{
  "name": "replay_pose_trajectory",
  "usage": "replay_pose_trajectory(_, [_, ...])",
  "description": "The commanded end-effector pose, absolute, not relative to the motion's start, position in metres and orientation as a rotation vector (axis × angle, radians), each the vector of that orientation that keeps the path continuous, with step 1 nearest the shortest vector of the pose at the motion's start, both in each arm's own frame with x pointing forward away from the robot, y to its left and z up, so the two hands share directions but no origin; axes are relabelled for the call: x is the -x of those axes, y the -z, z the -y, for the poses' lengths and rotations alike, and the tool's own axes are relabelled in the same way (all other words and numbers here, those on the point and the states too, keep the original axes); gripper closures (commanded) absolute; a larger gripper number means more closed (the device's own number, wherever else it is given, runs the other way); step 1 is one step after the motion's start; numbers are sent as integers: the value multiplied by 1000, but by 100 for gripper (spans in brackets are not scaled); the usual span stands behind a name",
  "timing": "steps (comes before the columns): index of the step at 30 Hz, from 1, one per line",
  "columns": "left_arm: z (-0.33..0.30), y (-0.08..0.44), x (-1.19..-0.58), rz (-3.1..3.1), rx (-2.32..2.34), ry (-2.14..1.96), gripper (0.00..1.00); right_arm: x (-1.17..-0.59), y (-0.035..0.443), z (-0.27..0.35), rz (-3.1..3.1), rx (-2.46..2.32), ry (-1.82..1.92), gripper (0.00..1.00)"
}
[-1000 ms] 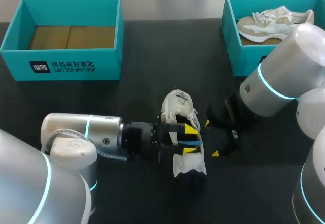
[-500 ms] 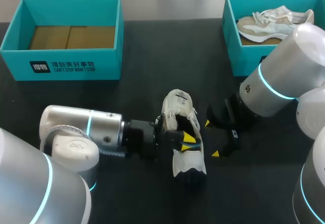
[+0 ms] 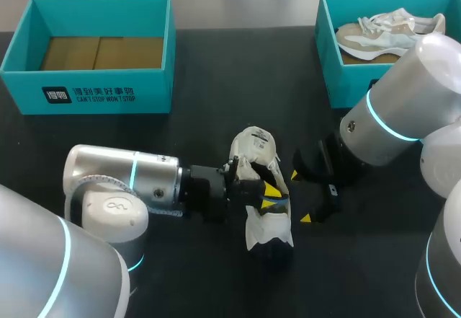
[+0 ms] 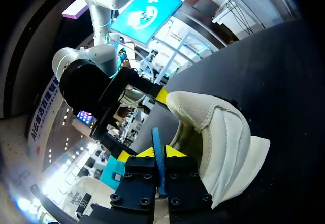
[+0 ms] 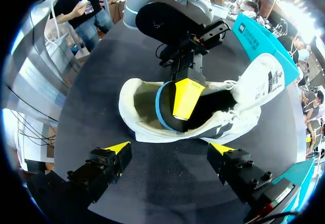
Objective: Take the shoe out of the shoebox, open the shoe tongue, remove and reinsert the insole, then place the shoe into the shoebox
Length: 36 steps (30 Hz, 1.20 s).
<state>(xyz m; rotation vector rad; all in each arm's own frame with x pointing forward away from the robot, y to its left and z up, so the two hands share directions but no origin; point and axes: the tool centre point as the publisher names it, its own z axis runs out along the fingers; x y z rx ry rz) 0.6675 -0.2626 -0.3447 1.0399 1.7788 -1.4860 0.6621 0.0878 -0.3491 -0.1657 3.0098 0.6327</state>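
Centrally, just below the middle of the head view, the white shoe (image 3: 253, 145) lies on the black table (image 3: 216, 65). The left gripper (image 3: 270, 194), coming in from the lower left, is clamped on the blue-edged insole (image 4: 156, 153) inside the shoe. The right gripper (image 3: 301, 197), just right of the shoe, has its 2 fingers spread apart. 2 boxes sit at the top: the empty shoebox (image 3: 94, 94) upper left, and the second shoebox (image 3: 328, 37) upper right holding another shoe (image 3: 389, 33).

The left hand (image 4: 158, 153) sits at the shoe's opening. Its two yellow-tipped fingers press from either side on the thin blue edge of the insole (image 4: 156, 138), which stands upright between them. The cream shoe (image 4: 221, 132) lies on the dark surface (image 4: 284, 76). Beyond it the right hand (image 4: 142, 125) hangs with fingers spread apart, one yellow tip close to the shoe's far end.
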Motion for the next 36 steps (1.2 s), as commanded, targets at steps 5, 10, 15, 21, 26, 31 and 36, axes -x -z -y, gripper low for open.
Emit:
replay_pose_trajectory(5, [248, 326, -655, -1786, -942, 1597, 40, -661, 350, -88, -3007, 165, -632, 0])
replay_pose_trajectory(10, [248, 319, -648, -1833, -891, 1621, 33, -661, 350, -88, -3007, 165, -632, 0])
replay_pose_trajectory(15, [250, 316, -642, -1883, -877, 1619, 53, -661, 350, -88, -3007, 165, -632, 0])
replay_pose_trajectory(21, [255, 330, -648, -1964, -902, 1575, 100, -661, 350, -88, -3007, 165, -632, 0])
replay_pose_trajectory(26, [262, 342, -656, -1995, -907, 1569, 100, -661, 350, -88, -3007, 165, -632, 0])
replay_pose_trajectory(31, [267, 352, -660, -1982, -992, 1506, 100, -661, 350, -88, -3007, 165, -632, 0])
replay_pose_trajectory(36, [260, 363, -668, -1986, -1041, 1364, 100, -661, 350, -88, -3007, 165, -632, 0])
